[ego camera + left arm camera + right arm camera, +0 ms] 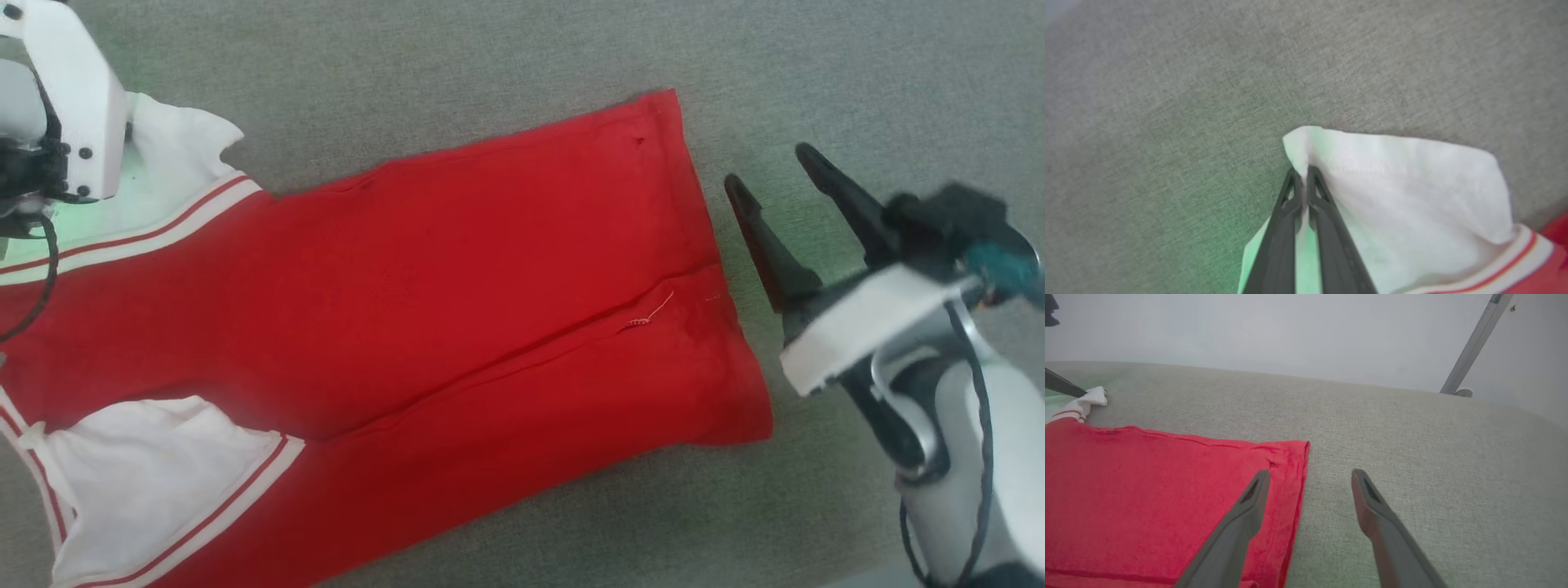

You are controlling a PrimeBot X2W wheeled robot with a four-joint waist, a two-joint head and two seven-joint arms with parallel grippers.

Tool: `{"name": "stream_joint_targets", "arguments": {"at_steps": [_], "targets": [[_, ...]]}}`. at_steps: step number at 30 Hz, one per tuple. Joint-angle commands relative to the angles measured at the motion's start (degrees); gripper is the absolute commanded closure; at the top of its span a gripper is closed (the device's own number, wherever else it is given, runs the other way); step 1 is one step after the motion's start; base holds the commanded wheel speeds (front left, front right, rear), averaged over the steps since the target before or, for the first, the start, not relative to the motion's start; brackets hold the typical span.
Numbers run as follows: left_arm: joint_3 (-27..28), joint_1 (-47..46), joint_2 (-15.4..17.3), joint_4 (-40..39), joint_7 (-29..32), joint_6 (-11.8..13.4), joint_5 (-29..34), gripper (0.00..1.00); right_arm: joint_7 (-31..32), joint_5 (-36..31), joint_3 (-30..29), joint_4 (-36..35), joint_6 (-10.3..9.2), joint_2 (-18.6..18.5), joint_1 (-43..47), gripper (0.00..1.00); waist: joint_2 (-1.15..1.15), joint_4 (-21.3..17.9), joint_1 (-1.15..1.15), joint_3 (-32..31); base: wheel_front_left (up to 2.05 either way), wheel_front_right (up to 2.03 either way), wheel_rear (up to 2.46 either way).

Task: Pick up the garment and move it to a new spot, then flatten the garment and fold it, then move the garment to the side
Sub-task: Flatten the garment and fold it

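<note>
L claw (pixel 1301 171) clamps garment (pixel 457 278) sleeve (pixel 1404 179); R claw (pixel 767 167) apart; grey fabric surface (pixel 490 65), pale wall (pixel 1290 326).

The garment (pixel 490 269) runs off the head view's left and bottom edges, which crop its left end and part of the lower white sleeve (pixel 155 474). In that view the white wrist housing (pixel 77 106) hides the fingers of the left pincer (pixel 1303 171) and the sleeve corner they pinch. The right arm's wrist (pixel 980 245) is smeared by blur. In the right wrist view a dark shape (pixel 1050 310) in the top left corner is cropped beyond telling, and a grey strut (pixel 1472 343) runs off the top edge.
</note>
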Motion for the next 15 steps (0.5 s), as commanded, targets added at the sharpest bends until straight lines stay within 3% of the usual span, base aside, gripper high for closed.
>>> {"name": "stream_joint_targets", "arguments": {"at_steps": [1,8,15], "targets": [[-1.47,2.22,-0.54,1.59,0.57,-0.07,-0.32,1.00,1.87,0.89,0.37,0.53,-0.09,-0.14,-1.73,0.00,0.00,0.11,0.00,0.03,0.00,0.00,0.00],[-1.69,0.69,-3.10,2.47,-0.52,-0.67,0.07,1.00,16.28,5.93,2.82,7.19,-0.09,-1.53,-12.17,0.00,0.00,1.69,0.00,0.26,0.00,0.00,0.00],[-2.09,0.05,-4.68,3.22,-1.46,-1.37,0.48,1.00,24.36,8.42,5.60,15.78,-0.07,-2.26,-19.44,0.00,0.00,3.59,0.00,0.19,0.00,0.00,0.00]]}}
